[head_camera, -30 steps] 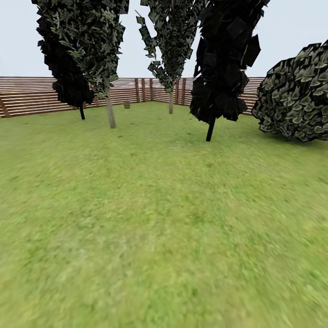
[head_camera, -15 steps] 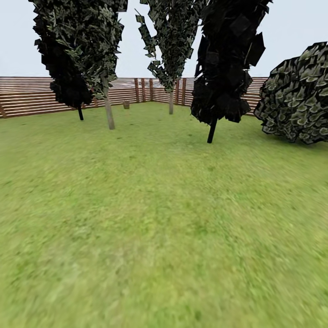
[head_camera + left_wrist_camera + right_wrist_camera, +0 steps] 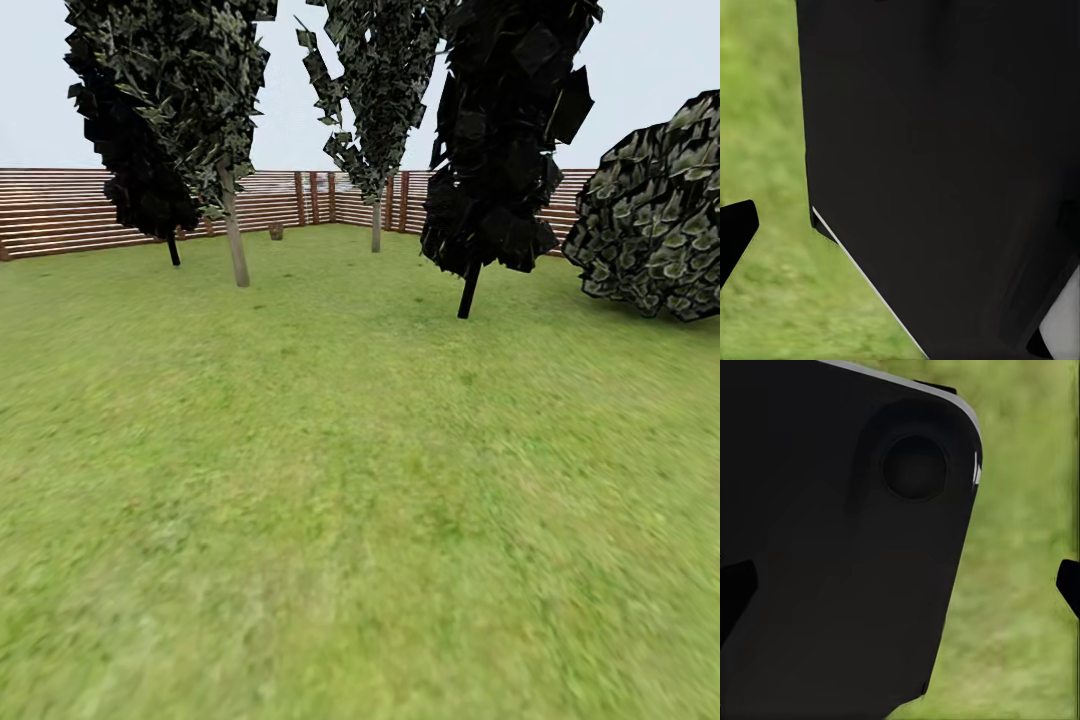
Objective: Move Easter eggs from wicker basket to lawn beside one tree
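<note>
The lawn (image 3: 340,500) stretches ahead of me in the head view. Far off, near the fence, a tiny brown shape is the wicker basket (image 3: 275,231), too small to show what it holds. The Easter eggs are out of view. Two trees with pale trunks stand at the back: one at left (image 3: 236,245), one further off (image 3: 376,228). In the left wrist view, my left gripper (image 3: 889,292) is open over grass, one fingertip (image 3: 735,236) at the picture's edge. My right gripper (image 3: 900,589) is open too, its fingertips (image 3: 1069,585) far apart with nothing between them.
Two dark cypresses (image 3: 468,290) (image 3: 172,250) stand among the trees, and a big round bush (image 3: 650,230) is at right. A brown slat fence (image 3: 60,210) closes the garden at the back. A black robot body panel (image 3: 945,165) (image 3: 832,570) blocks much of both wrist views.
The whole head picture has shifted a little: the trees, bush and fence sit slightly nearer and spread outward, so the camera has moved forward. Nothing on the lawn has moved.
</note>
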